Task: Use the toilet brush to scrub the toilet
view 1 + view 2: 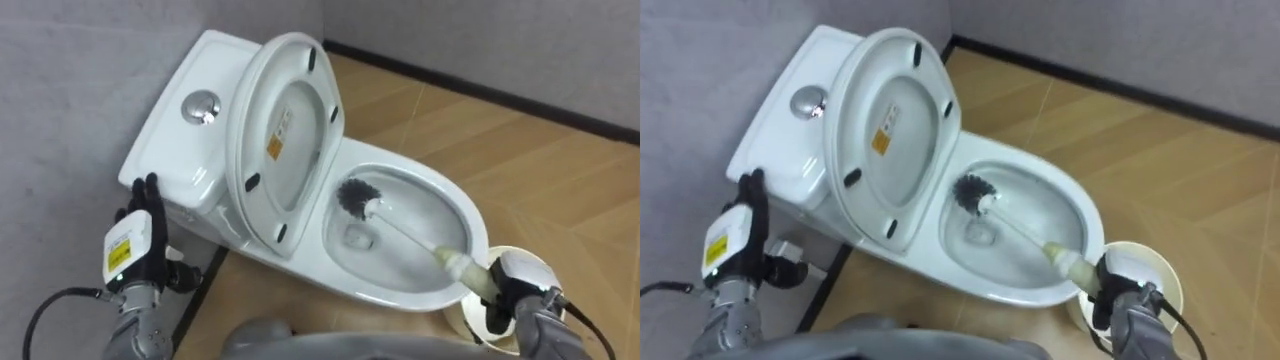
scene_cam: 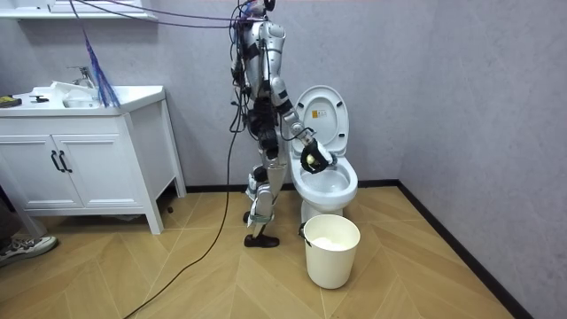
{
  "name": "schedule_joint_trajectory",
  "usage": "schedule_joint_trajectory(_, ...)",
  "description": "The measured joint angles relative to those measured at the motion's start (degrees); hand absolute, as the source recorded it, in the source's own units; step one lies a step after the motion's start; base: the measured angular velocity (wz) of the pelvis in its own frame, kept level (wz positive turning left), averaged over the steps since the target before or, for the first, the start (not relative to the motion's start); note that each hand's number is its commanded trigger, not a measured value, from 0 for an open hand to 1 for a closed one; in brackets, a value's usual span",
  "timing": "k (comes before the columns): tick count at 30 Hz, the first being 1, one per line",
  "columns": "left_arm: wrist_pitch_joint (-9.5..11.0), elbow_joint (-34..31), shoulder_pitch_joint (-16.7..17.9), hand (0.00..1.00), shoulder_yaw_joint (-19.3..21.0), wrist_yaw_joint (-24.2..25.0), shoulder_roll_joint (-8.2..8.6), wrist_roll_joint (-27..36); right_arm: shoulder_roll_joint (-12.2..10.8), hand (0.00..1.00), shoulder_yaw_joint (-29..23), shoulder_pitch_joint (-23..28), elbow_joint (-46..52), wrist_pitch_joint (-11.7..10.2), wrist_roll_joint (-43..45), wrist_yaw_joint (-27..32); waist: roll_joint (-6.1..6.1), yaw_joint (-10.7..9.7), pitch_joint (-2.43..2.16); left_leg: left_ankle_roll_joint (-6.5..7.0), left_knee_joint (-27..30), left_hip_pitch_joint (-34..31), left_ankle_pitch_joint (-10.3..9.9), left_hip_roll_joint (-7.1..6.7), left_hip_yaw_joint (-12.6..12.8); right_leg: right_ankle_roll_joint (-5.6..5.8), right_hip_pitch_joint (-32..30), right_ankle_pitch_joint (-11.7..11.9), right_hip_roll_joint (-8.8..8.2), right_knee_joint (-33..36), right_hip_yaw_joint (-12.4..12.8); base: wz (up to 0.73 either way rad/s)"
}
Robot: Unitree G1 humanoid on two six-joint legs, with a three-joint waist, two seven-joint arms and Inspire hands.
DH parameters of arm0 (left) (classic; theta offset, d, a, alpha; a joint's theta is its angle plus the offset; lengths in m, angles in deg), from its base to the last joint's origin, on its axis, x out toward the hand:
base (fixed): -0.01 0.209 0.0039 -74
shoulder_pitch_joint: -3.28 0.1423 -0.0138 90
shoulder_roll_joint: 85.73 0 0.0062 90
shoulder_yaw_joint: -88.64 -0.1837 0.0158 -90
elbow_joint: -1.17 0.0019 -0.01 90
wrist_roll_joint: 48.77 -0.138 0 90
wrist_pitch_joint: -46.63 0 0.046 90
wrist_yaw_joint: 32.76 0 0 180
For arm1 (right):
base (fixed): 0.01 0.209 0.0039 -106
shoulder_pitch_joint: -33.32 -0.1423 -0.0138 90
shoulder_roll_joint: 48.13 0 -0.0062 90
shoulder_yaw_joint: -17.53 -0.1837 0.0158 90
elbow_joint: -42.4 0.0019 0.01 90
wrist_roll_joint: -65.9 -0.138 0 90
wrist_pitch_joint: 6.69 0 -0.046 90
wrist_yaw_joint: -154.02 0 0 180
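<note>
Right hand [image 1: 508, 290]: lower right, curled tight round the handle end of toilet brush [image 1: 405, 234]. Shaft slanting up-left from that grip, long axis across toilet bowl [image 1: 472, 222]. Bristle head low inside, near the back wall, under raised seat [image 1: 285, 130]. Left hand [image 1: 140, 215]: straight-fingered, idle beside tank [image 1: 190, 140], farther off.

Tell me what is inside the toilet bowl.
The brush rests its dark head in the bowl, near the back wall; its shaft slopes out over the front rim to the right hand gripping it. The near inner wall is hidden.
</note>
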Motion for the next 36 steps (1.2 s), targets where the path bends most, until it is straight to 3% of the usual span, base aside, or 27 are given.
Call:
schedule_joint_trajectory(3, -0.26, 0.98, 0.99, 0.0, 2.72, -0.17, 1.31, 5.33, -0.69, 1.0, -0.72, 0.89, -0.03, -0.18, -1.82, 0.62, -0.16, -0.64, 0.0, -0.01, -1.4, 1.67, -0.01, 0.09, 0.1, 0.06, 1.1, 0.03, 0.25, -0.38, 0.26, -0.05)
schedule_joint_trajectory(6, -2.09, 6.15, 2.01, 0.0, 4.78, 1.66, 2.27, 11.04, -1.18, 1.0, -1.72, 1.91, -0.62, -1.47, -4.51, 1.4, -0.48, -1.35, 0.07, -0.65, -2.32, 2.87, -0.4, 0.41, 0.06, 0.07, 1.92, 0.04, 0.63, -0.46, 0.92, -0.11)
schedule_joint_trajectory(7, -2.42, 7.59, 2.89, 0.0, 6.12, 2.42, 2.55, 13.89, -1.91, 1.0, -2.96, 2.13, -1.24, -1.75, -5.84, 1.44, -1.09, -1.95, 0.32, -1.1, -2.33, 3.34, -0.68, 0.62, 0.1, 0.08, 2.32, 0.05, 0.8, -0.54, 1.04, 0.0)
schedule_joint_trajectory(10, -2.59, 13.91, 2.86, 0.0, 11.87, 3.89, 3.59, 19.3, -3.28, 1.0, -7.29, 3.11, -2.83, -1.9, -9.92, 1.95, -1.65, -2.2, 0.45, -1.54, -2.23, 3.94, -1.19, 0.79, 0.31, 0.17, 2.73, 0.1, 1.05, -0.94, 1.5, -0.01)
schedule_joint_trajectory(13, -2.73, 20.18, 2.27, 0.0, 14.33, 5.05, 3.8, 24.72, -3.85, 1.0, -11.88, 3.97, -4.18, -1.93, -14.16, 4.12, -1.32, -2.35, 0.54, -1.6, -2.18, 4.39, -2.04, 0.92, 0.4, 0.49, 3.03, 0.29, 1.25, -1.33, 2.07, -0.07)
schedule_joint_trajectory(19, -3.82, 25.72, 1.47, 0.0, 16.32, 7.45, 4.9, 25.95, -4.6, 1.0, -16.3, 4.92, -8.63, -3.81, -21.28, 6.3, 0.43, -2.53, 0.57, -0.87, -2.27, 5.45, -2.85, 0.76, 2.63, 1.4, 2.86, 0.61, 1.18, -1.31, 4.81, -0.19)
schedule_joint_trajectory(25, -4.83, 27.02, 0.95, 0.0, 19.71, 9.67, 6.04, 23.43, -6.66, 1.0, -20.99, 5.13, -12.59, -4.25, -22.82, 8.26, 1.67, -5.99, 0.24, -0.65, -2.44, 6.76, -2.98, 0.65, 3.41, 1.61, 3.63, 0.76, 1.16, -1.42, 6.48, -0.13)
schedule_joint_trajectory(30, -5.25, 27.11, -1.01, 0.0, 19.52, 10.14, 6.31, 22.43, -7.33, 1.0, -21.24, 5.41, -15.24, -3.93, -27.23, 9.36, 1.38, -7.51, 0.22, -0.66, -2.45, 8.07, -2.98, 0.73, 3.66, 1.59, 3.98, 0.76, 1.68, -1.34, 8.18, -0.17)
schedule_joint_trajectory(36, -7.13, 27.11, -2.89, 0.0, 17.77, 12.1, 6.34, 18.37, -7.61, 1.0, -21.32, 5.29, -16.76, -2.79, -28.81, 10.43, 0.61, -9.07, 0.33, -0.66, -2.43, 8.6, -2.98, 0.74, 5.15, 1.65, 3.54, 0.92, 1.89, -1.27, 10.4, -0.17)
